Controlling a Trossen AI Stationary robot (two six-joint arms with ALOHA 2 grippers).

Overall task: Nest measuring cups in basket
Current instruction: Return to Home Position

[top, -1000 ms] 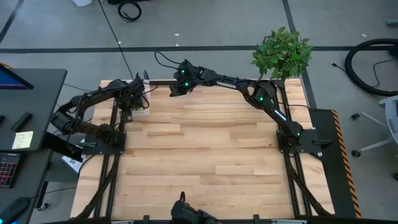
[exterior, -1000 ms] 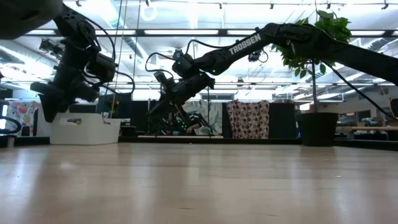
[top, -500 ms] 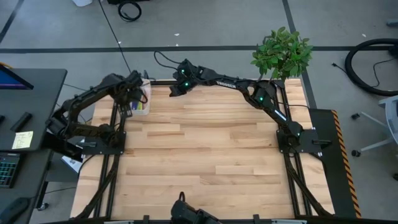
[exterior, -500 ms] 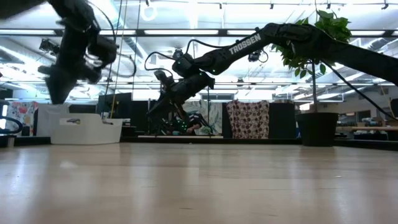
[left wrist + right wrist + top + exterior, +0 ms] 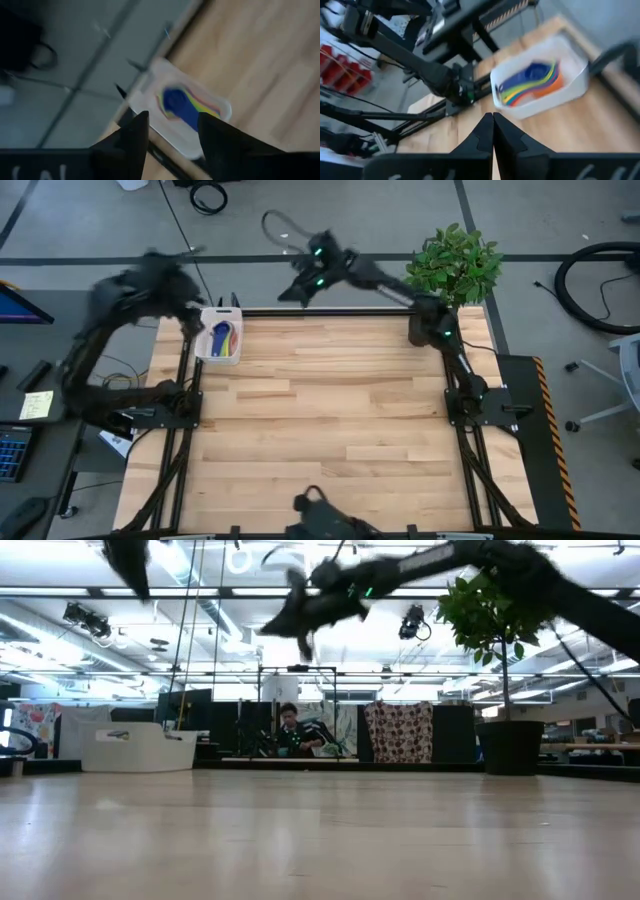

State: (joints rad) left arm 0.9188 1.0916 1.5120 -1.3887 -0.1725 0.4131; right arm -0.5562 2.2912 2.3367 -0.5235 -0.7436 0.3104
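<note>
Measuring cups (image 5: 225,340) lie nested in a coloured stack, dark blue on top, inside the white basket (image 5: 219,361) at the far-left corner of the tabletop (image 5: 330,410). Left gripper (image 5: 172,116) hangs above, just left of it, jaws apart and empty. Right gripper (image 5: 493,117) hangs beyond the far edge, jaws closed on nothing

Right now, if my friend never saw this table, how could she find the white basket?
Find the wooden table and go to its far left corner, across from the leafy potted plant. The basket sits there at the edge. It is the only white container, holding a rainbow stack of measuring cups with blue on top.
</note>
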